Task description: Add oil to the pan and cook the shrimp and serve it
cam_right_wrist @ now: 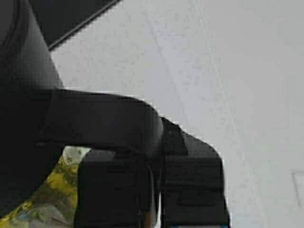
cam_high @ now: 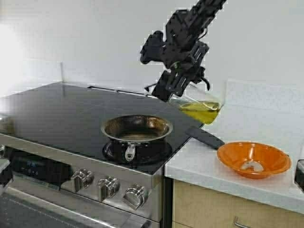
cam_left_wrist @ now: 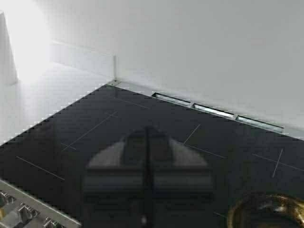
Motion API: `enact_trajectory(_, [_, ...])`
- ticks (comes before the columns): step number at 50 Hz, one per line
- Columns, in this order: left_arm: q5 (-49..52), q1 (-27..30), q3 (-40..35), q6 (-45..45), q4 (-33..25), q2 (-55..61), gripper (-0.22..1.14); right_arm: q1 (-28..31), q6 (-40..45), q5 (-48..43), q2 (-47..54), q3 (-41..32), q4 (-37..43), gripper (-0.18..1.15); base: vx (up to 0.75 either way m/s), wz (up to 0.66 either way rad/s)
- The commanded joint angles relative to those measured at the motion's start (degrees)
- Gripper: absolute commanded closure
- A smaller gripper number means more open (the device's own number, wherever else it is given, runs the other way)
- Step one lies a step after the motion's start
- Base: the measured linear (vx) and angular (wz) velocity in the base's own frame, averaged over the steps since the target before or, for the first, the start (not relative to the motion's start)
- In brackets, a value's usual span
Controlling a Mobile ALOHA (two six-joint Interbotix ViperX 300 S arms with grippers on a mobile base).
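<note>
Near the front edge of the stove (cam_high: 57, 118), the pan (cam_high: 137, 130) is seen on the front right burner, its browned inside bare; no oil pool or shrimp can be made out in it. To the right, on the pale worktop (cam_high: 199, 164) near its front edge, an orange bowl (cam_high: 254, 159) holds a small pale piece, judged to be the shrimp (cam_high: 251, 166). Between bowl and stove a black handle (cam_high: 205, 137) lies on the worktop.

Farther back, by the stove's right rear corner, the jug (cam_high: 198, 107) is held tilted in the air, the oil (cam_high: 200, 112) pooled low inside. The right gripper (cam_high: 176, 83) is clamped on it, the jaws pressed around its black handle in the right wrist view. The left gripper (cam_left_wrist: 147, 161) hangs over the stove's left part, jaws pressed together and holding nothing.

The task is judged barely begun: the oil is lifted but unpoured; cooking and serving remain.
</note>
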Motion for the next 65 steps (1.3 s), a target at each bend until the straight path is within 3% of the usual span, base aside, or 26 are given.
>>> enact_trajectory(1, [-0.3,0.0,-0.8,-0.2,-0.1,0.4,0.89,0.4,-0.8,-1.3,-0.4,-4.7,0.1,0.89,0.0,0.0])
enact_trajectory(31, [-0.3,0.0,-0.9,-0.3,-0.1,0.4,0.89,3.0,-22.5,-6.0,5.4,-12.6,-3.5,0.89,0.0,0.0])
enact_trajectory(57, [-0.3,0.0,-0.6,-0.3,-0.1,0.1,0.89,4.0,-25.0,-6.1,6.3,-13.0,-12.0,0.89,0.0,0.0])
enact_trajectory(65, [-0.3,0.0,-0.6,-0.3,-0.1,0.1,0.89,4.0,-29.2,-6.1,7.2,-13.0,-14.3,0.89,0.0,0.0])
